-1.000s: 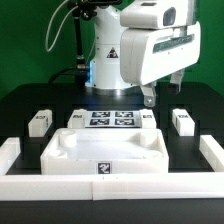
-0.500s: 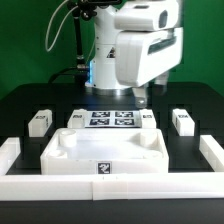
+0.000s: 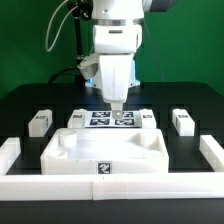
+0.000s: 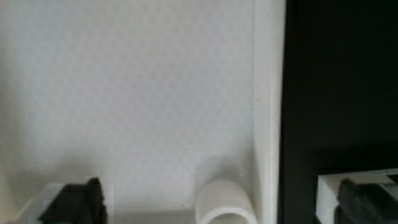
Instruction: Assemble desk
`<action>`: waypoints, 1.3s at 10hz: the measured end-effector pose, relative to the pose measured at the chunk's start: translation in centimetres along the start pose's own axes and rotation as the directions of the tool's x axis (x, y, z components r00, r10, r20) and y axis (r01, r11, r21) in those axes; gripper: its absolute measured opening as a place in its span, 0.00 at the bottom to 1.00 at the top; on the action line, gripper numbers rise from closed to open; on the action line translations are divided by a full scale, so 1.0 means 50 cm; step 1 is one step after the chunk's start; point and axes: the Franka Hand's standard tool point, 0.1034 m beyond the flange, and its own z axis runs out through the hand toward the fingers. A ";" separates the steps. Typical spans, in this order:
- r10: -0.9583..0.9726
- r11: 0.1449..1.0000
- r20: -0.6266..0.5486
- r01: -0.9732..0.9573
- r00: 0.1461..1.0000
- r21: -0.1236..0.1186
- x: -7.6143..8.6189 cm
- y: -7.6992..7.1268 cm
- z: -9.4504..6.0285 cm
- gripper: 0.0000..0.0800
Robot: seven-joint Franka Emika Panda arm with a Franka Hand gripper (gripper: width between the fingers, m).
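In the exterior view, the arm point(image 3: 115, 45) is seen swung in from the exterior view's right, where it stood a second ago, to the middle of the scene. The gripper point(image 3: 115, 102) is now pointed straight down above the desk panel's back edge, with its jaws apart and nothing held between them. The desk panel point(image 3: 105, 150) is left lying flat on the black surface point(image 3: 25, 100), just in front of the marker board, unmoved since the earlier frames. The four leg blocks point(image 3: 40, 121) are likewise unchanged: two are set close to the ends of the marker board, and two lie farther out to either side.

In the wrist view, most of the picture is filled by a plain white face, which cannot be identified. A dark finger point(image 4: 71, 203) of the gripper is seen at the edge.
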 end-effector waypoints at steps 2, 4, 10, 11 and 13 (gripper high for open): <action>-0.001 1.000 -0.001 0.001 1.000 0.005 -0.006 -0.004 0.009 0.81; -0.037 0.999 -0.016 0.037 0.999 -0.028 -0.045 -0.027 0.086 0.81; -0.049 0.997 -0.026 0.048 0.998 -0.060 -0.076 -0.030 0.131 0.52; -0.049 0.997 -0.026 0.048 0.998 -0.059 -0.076 -0.030 0.131 0.52; -0.049 0.997 -0.026 0.047 0.998 -0.058 -0.076 -0.031 0.133 0.13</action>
